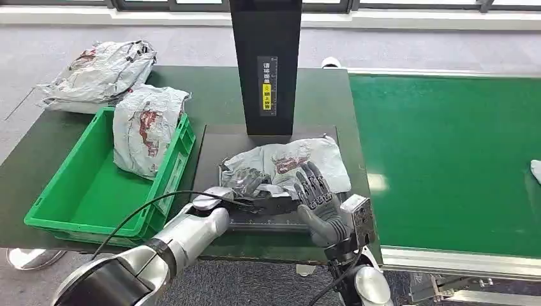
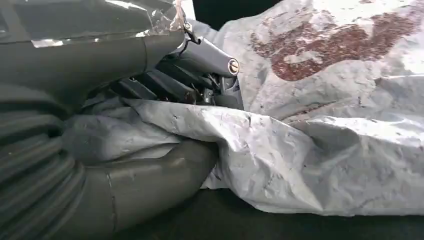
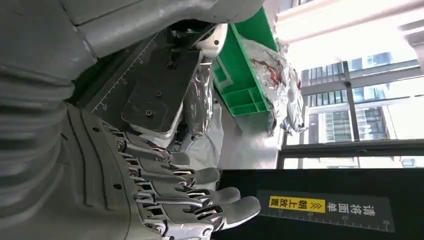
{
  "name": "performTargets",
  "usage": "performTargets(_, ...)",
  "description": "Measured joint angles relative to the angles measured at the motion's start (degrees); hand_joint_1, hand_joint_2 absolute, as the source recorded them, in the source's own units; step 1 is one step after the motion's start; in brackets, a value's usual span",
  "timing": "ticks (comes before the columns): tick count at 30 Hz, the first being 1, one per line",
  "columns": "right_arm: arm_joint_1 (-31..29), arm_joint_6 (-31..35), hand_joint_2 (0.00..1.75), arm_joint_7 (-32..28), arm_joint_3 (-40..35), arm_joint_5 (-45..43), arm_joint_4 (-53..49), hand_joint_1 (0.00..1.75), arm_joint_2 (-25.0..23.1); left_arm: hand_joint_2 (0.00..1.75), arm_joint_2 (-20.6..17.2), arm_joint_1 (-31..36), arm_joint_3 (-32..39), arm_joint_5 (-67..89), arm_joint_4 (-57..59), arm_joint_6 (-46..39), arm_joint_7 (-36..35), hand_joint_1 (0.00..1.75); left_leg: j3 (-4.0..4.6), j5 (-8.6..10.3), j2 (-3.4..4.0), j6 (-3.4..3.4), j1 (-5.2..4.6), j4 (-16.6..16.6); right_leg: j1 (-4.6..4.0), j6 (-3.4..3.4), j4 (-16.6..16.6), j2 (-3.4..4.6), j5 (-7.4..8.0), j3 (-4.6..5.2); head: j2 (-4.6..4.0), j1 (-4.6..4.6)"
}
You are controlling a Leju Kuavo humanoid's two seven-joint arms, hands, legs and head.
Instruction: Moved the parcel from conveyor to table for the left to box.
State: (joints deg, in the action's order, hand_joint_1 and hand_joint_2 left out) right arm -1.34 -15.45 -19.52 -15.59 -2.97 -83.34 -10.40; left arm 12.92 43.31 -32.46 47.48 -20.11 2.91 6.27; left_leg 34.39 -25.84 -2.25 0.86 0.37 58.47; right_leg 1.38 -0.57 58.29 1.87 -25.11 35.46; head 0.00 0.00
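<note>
A crumpled grey parcel (image 1: 290, 159) with a red print lies on the black mat (image 1: 214, 143) in the middle of the table. My left hand (image 1: 245, 183) grips the parcel's near left edge. In the left wrist view a fold of the parcel (image 2: 280, 145) is pinched between the thumb (image 2: 150, 175) and the dark fingers (image 2: 165, 85). My right hand (image 1: 317, 199) is beside it at the parcel's near right edge, fingers spread and holding nothing. The right wrist view shows those fingers (image 3: 195, 197) straight and apart.
A green box (image 1: 83, 191) stands at the table's left, with a second parcel (image 1: 145, 127) leaning over its far rim. A third parcel (image 1: 102, 70) lies at the far left corner. A black post (image 1: 265, 64) rises behind the mat. The green conveyor (image 1: 446, 159) runs on the right.
</note>
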Motion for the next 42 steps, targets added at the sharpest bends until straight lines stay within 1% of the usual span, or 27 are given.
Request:
performTargets(4, 0.2, 0.7, 1.75, -0.1, 0.7, 0.2, -0.1, 0.0, 0.0, 1.75, -0.8, 0.3, 0.8, -4.9, -0.9, -7.0, 4.3, 1.75, 0.01, 0.02, 0.0, 0.0, 0.0, 0.0, 0.0, 0.0, 0.0, 0.01, 0.01, 0.03, 0.0, 0.0)
performTargets(8, 0.6, 1.8, 1.75, -0.2, 2.2, 0.2, -0.7, 0.0, 0.0, 1.75, -2.8, 3.5, 3.5, -8.3, -4.5, -11.8, 5.8, 1.75, 0.01, 0.07, 0.02, 0.04, 0.01, 0.0, -0.02, 0.06, 0.0, 0.02, 0.07, 0.05, 0.0, 0.0)
performTargets(11, 0.7, 3.3, 1.75, 0.2, 3.6, 0.2, -1.4, 0.0, 0.0, 1.75, -4.7, 5.9, 6.0, -9.1, -8.7, -14.0, 5.3, 1.75, 0.01, 0.08, 0.02, 0.04, 0.01, 0.0, -0.03, 0.07, 0.0, 0.03, 0.07, 0.06, 0.02, 0.0)
performTargets(14, 0.9, 3.7, 1.75, 0.3, 4.8, 0.3, -2.4, 0.0, -0.1, 1.75, -6.4, 7.8, 8.3, -8.9, -13.1, -14.0, 4.0, 1.75, 0.01, 0.08, 0.01, 0.04, 0.02, 0.0, -0.04, 0.07, 0.0, 0.03, 0.07, 0.06, 0.0, -0.02)
performTargets(18, 1.2, 3.8, 1.75, 0.5, 5.2, 0.3, -3.3, 0.0, -0.2, 1.75, -7.2, 8.0, 9.5, -8.4, -16.2, -14.5, 3.7, 1.75, 0.03, 0.08, 0.0, 0.04, 0.02, 0.0, -0.03, 0.07, 0.0, 0.03, 0.07, 0.06, 0.02, 0.0)
performTargets(20, 1.3, 4.4, 1.75, 0.6, 5.5, 0.4, -3.6, 0.0, -0.2, 1.75, -7.7, 8.0, 10.1, -8.3, -17.5, -16.5, 3.7, 1.75, 0.04, 0.08, 0.01, 0.03, 0.02, 0.0, -0.02, 0.06, 0.0, 0.03, 0.07, 0.06, 0.0, 0.0)
performTargets(24, 3.4, 5.5, 1.75, 0.6, 6.7, 0.6, -5.4, 0.0, -0.2, 1.75, -10.7, 8.0, 14.1, -12.0, -23.9, -17.6, 1.9, 1.75, 0.04, 0.06, 0.04, 0.05, 0.02, 0.0, -0.04, 0.07, 0.0, 0.07, 0.06, 0.07, 0.0, 0.0)
performTargets(28, 5.8, 6.0, 1.75, 0.0, 8.1, 0.8, -6.8, 0.0, -0.2, 1.75, -14.7, 7.3, 20.8, -13.7, -29.4, -19.8, -0.3, 1.75, -0.01, -0.01, 0.3, 0.15, 0.03, 0.0, -0.14, 0.12, 0.0, 0.35, 0.03, 0.13, 0.02, 0.0)
performTargets(33, 8.3, 6.0, 1.75, -0.2, 8.5, 1.1, -9.0, 0.0, -0.2, 1.75, -19.0, 2.7, 28.5, -9.7, -30.8, -20.5, 0.2, 1.75, -0.06, 0.0, 0.29, 0.17, 0.1, -0.1, -0.22, 0.24, 0.0, 0.36, -0.03, 0.14, 0.0, -0.02)
performTargets(36, 8.8, 5.8, 1.75, -0.2, 8.8, 1.2, -9.7, 0.0, -0.2, 1.75, -20.4, 0.6, 31.5, -8.9, -30.7, -20.8, 1.1, 1.75, -0.03, 0.02, 0.21, 0.2, 0.17, -0.1, -0.28, 0.24, 0.0, 0.29, -0.03, 0.12, 0.02, 0.0)
performTargets(39, 9.1, 5.8, 1.75, -0.2, 9.1, 1.3, -10.1, 0.0, -0.2, 1.75, -21.0, -0.3, 33.0, -8.6, -30.7, -20.8, 1.1, 1.75, 0.0, 0.02, 0.16, 0.2, 0.18, -0.1, -0.24, 0.24, 0.0, 0.24, -0.03, 0.09, 0.0, 0.0)
performTargets(42, 9.2, 5.8, 1.75, -0.1, 9.2, 1.4, -10.3, 0.0, -0.2, 1.75, -21.8, -1.2, 34.1, -7.6, -30.6, -21.3, -0.5, 1.75, 0.0, -0.03, 0.23, 0.21, 0.17, -0.1, -0.19, 0.24, 0.0, 0.28, -0.02, 0.1, 0.02, 0.0)
